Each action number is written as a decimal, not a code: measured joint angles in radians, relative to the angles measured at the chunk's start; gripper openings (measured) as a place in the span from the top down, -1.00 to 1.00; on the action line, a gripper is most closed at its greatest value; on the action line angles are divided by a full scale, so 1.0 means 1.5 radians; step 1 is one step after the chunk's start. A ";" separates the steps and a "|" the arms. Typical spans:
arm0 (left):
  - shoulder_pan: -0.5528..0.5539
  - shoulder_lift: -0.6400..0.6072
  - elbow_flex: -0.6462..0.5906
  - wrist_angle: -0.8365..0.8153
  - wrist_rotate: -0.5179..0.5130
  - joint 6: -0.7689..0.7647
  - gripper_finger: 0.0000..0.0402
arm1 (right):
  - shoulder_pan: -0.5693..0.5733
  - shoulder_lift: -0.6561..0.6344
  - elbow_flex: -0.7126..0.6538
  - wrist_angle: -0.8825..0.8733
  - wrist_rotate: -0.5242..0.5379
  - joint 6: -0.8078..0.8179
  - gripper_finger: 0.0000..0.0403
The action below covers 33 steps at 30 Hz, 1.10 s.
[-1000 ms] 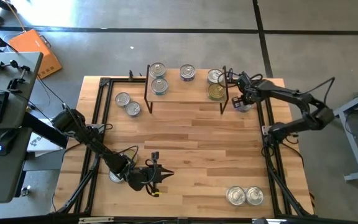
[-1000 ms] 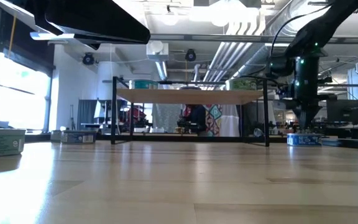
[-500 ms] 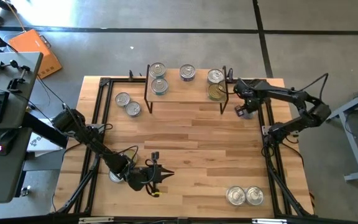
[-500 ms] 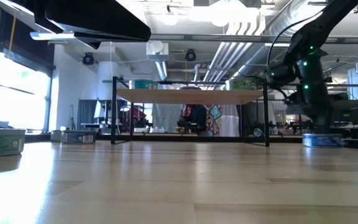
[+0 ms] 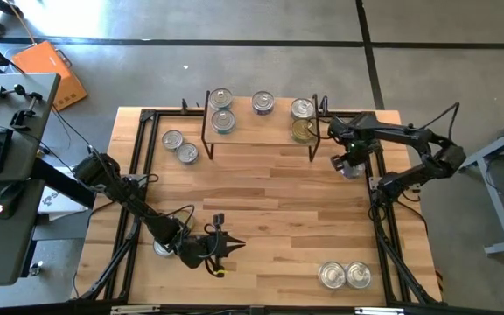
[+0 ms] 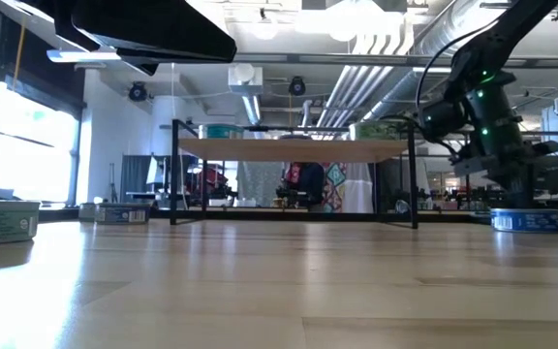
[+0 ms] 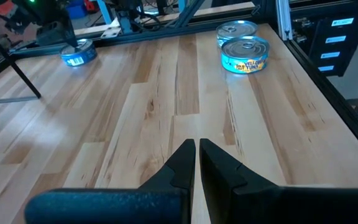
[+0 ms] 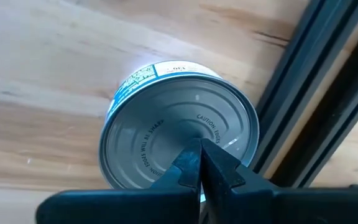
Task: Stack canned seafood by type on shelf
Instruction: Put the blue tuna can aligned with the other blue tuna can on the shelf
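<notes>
Right gripper (image 8: 199,163) pushing down with fingers pressed together, holding nothing, on a blue-labelled tin (image 8: 179,127) on the table at three o'clock of the shelf (image 5: 261,131) (sliding it along), left gripper (image 7: 197,163) clenched, idle.

"CAUTION" on silver can lid (image 8: 182,134); "YELLOW" on can label (image 7: 245,61)
</notes>
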 joint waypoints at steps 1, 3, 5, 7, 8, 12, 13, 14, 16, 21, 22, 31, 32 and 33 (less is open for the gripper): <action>0.000 0.000 0.000 0.000 0.000 0.000 0.93 | 0.008 0.000 0.000 0.001 0.000 0.002 1.00; 0.000 0.000 0.000 0.000 0.000 0.000 0.93 | 0.020 0.000 0.000 0.001 -0.006 0.004 1.00; 0.000 0.000 0.000 0.000 0.000 0.000 0.93 | 0.031 0.000 0.000 0.000 -0.010 0.005 1.00; 0.000 0.000 0.000 0.000 0.000 0.001 0.93 | 0.039 -0.002 0.000 0.001 -0.006 0.004 1.00; 0.000 0.000 0.000 0.000 0.000 0.001 0.93 | 0.042 -0.006 0.000 0.002 -0.002 0.004 1.00; 0.000 0.000 0.000 0.000 0.000 0.001 0.93 | 0.047 -0.041 -0.001 0.015 0.008 0.008 1.00; 0.000 0.000 0.000 0.000 0.000 0.001 0.93 | 0.049 -0.053 -0.001 0.016 0.010 0.012 1.00; 0.000 0.000 0.000 0.000 0.000 0.001 0.93 | 0.052 -0.066 -0.001 0.015 0.018 0.020 1.00; 0.000 0.000 0.000 0.000 0.000 0.001 0.93 | 0.066 -0.095 -0.001 0.009 0.042 0.032 1.00; 0.001 0.000 0.000 0.000 0.000 0.007 0.93 | 0.155 -0.146 -0.001 0.009 0.071 0.084 1.00; 0.001 0.000 0.000 0.000 0.000 0.007 0.93 | 0.181 -0.151 -0.001 0.012 0.076 0.093 1.00; 0.002 0.000 0.000 0.003 0.000 0.007 0.93 | 0.444 -0.178 -0.001 -0.002 0.126 0.193 1.00; 0.002 0.000 0.000 0.003 0.000 0.007 0.93 | 0.465 -0.178 -0.001 -0.012 0.118 0.194 1.00; 0.002 0.000 0.000 0.003 0.000 0.007 0.93 | 0.484 -0.177 -0.001 -0.024 0.115 0.187 1.00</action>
